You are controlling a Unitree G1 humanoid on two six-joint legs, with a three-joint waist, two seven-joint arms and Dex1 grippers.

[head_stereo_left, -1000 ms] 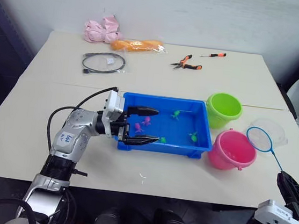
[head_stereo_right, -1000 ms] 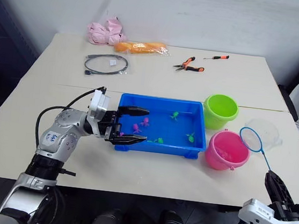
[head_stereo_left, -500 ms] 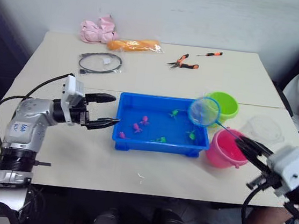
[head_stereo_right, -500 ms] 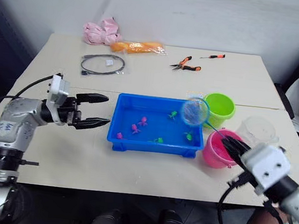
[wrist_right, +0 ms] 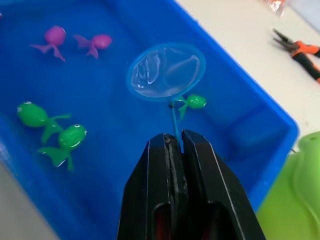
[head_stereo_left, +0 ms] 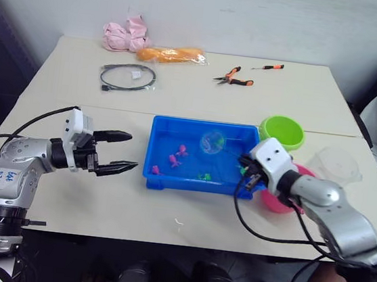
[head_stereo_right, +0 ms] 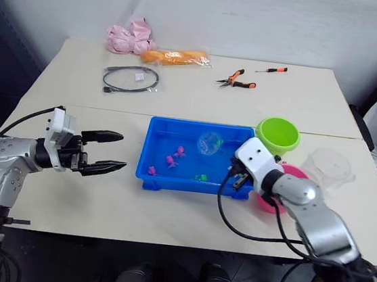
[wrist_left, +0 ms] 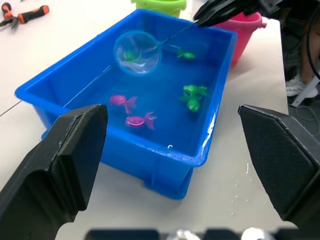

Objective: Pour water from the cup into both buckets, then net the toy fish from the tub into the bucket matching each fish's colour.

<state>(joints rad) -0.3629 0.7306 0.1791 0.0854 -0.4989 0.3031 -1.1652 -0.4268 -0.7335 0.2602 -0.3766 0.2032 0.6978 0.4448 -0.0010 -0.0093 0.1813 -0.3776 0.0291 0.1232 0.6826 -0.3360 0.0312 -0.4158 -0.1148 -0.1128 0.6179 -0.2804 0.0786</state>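
1. Eye views: the tub sits mid-worktop, green bucket and pink bucket just beside it, cup past them. Fish remain in the tub — netting looks barely begun.
2. Left wrist view: the left end effector is spread, empty, beside the tub.
3. Right wrist view: the right end effector pinches the net handle — hoop over a green fish.

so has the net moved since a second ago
Yes. The net went from beside the pink bucket to over the blue tub, carried leftward by the right gripper.
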